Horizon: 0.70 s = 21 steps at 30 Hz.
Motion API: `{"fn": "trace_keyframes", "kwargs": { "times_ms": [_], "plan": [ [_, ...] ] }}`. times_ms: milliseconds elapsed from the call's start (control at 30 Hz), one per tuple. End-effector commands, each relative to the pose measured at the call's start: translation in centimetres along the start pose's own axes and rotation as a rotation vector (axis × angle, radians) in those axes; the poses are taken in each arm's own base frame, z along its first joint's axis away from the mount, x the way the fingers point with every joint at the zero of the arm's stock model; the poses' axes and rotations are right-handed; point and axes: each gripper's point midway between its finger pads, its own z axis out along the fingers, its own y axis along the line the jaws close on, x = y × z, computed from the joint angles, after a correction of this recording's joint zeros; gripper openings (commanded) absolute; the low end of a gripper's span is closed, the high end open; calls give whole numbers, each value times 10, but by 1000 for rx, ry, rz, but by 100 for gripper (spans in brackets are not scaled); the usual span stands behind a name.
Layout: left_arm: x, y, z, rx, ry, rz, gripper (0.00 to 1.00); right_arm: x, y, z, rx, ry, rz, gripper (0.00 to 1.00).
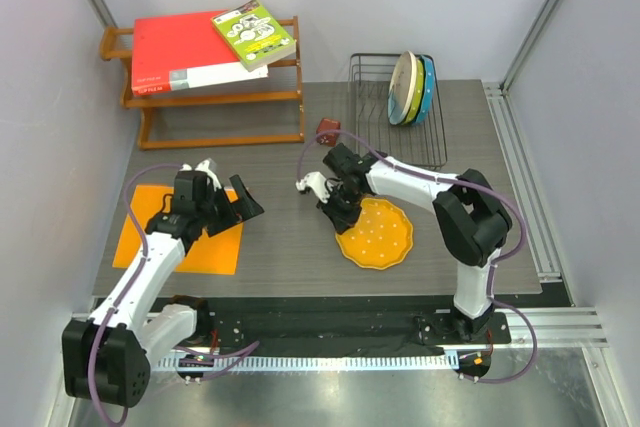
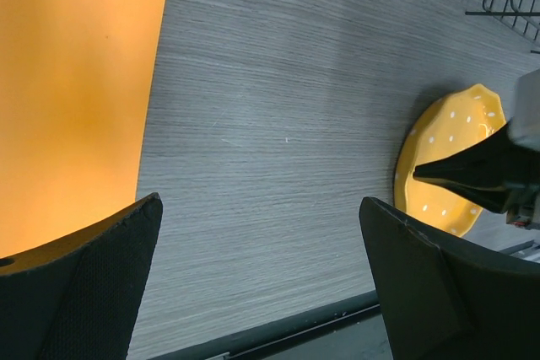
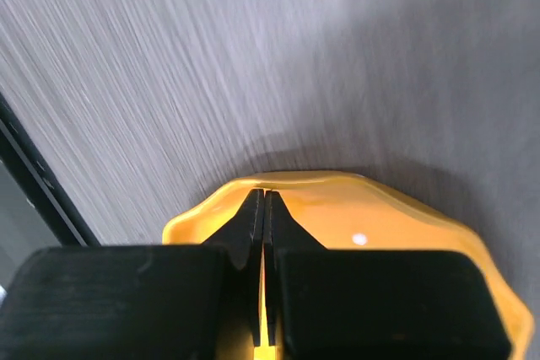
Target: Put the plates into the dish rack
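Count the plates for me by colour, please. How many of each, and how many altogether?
orange-yellow scalloped plate with white dots: 1, outside the rack
smooth cream round plate: 1, standing in the black wire dish rack
lime green plate: 1, in the rack, only its rim showing
blue plate: 1, in the rack
Total: 4 plates

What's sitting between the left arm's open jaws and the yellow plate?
Nothing. The left wrist view shows only bare grey table between the open jaws of the left gripper and the yellow plate.
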Motion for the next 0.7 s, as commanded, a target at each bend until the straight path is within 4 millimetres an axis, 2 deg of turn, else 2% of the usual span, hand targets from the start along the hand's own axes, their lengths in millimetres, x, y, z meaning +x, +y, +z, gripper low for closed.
{"fn": "trace_keyframes", "kwargs": {
  "times_ms": [0,67,100,133,200,233,267,300,333,367,400,433,467,533,567,600,633,667],
  "plan": [
    [-2,-9,6,52,7,-28,100,-78,-8,-48,100,-268,82,7],
    [1,-12,12,74,30,-43,99,-77,-20,-65,191,-285,141,26],
    [0,-17,15,95,29,-38,99,-78,-20,-84,221,-320,148,34],
    [3,-19,20,99,51,-35,99,-72,-22,-95,238,-336,183,49],
    [10,-40,26,163,73,22,100,-41,-35,-108,231,-343,307,63],
    [15,-47,31,183,94,45,99,-35,-34,-127,221,-399,366,71],
    [28,-62,33,224,126,92,98,-3,-53,-133,213,-417,560,73],
    [29,-77,36,278,123,121,97,5,-49,-139,151,-459,634,79],
    [36,-86,39,304,139,137,96,24,-44,-139,123,-477,736,81],
    [54,-95,47,321,190,159,93,40,-56,-151,121,-536,889,81],
    [55,-110,50,369,183,159,92,42,-49,-153,63,-568,936,81],
    [63,-115,55,376,208,162,91,55,-41,-149,43,-581,994,81],
    [73,-128,65,406,229,184,88,59,-44,-153,28,-626,1064,81],
    [77,-146,73,434,252,187,84,73,-35,-142,-5,-628,1136,81],
    [88,-148,85,429,287,193,81,77,-33,-142,-3,-638,1149,81],
    [85,-163,86,455,288,199,80,87,-35,-140,2,-639,1186,81],
    [89,-168,90,461,306,200,76,97,-31,-130,-4,-618,1221,81],
    [98,-164,103,437,343,192,75,107,-34,-126,3,-614,1257,80]
  ]
}}
